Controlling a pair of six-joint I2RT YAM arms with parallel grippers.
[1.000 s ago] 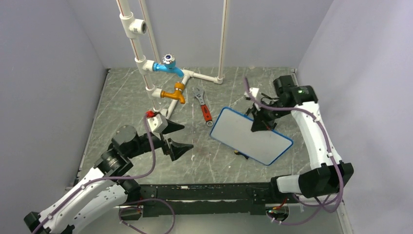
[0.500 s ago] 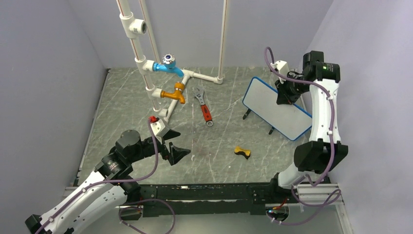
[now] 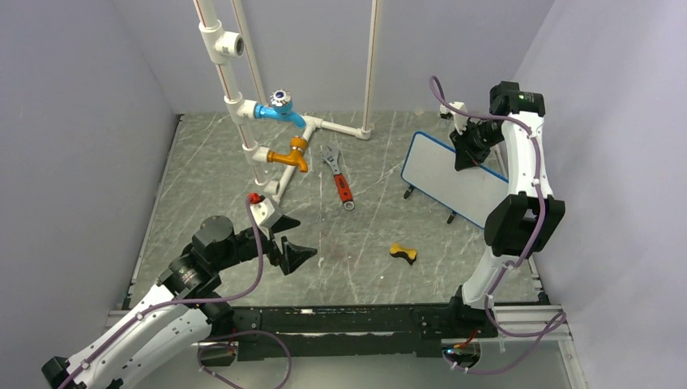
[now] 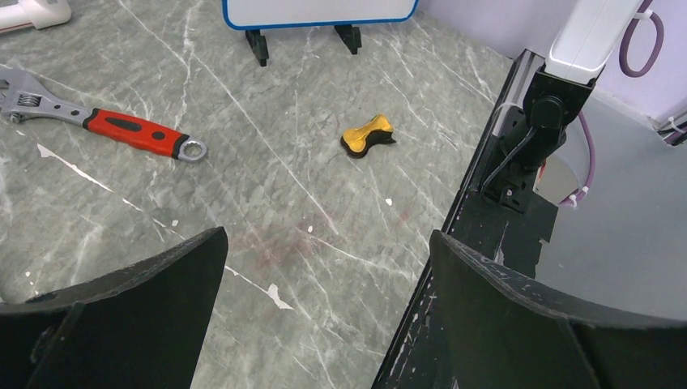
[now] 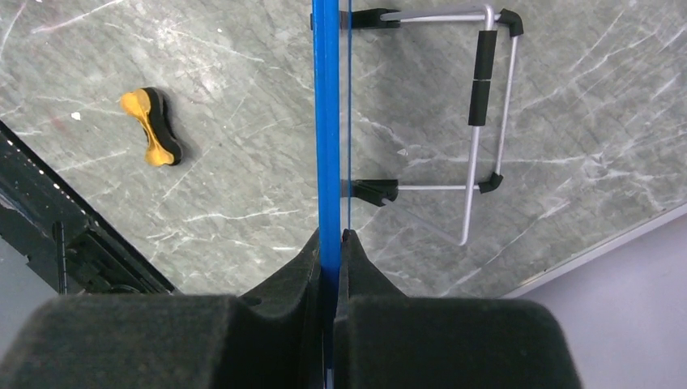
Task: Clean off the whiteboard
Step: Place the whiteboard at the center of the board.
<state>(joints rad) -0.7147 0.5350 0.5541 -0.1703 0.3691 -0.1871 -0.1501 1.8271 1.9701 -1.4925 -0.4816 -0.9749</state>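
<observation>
Whiteboard point(image 3: 450, 180): your right hand point(image 3: 468, 154) is closed tight on its blue top edge. It stands on its black feet at the far right of the bench point(image 3: 219, 186), its near corner hidden behind the arm. Your left hand point(image 3: 290, 237) hangs wide open, empty.

I see a matt, scratched, marble-patterned table point(image 3: 211, 162). The whiteboard point(image 3: 450, 180) has a smooth white face, a blue plastic-looking frame and a shiny metal wire stand point(image 5: 437, 187). The wrench point(image 4: 105, 124) is bare metal with a glossy red grip.
</observation>
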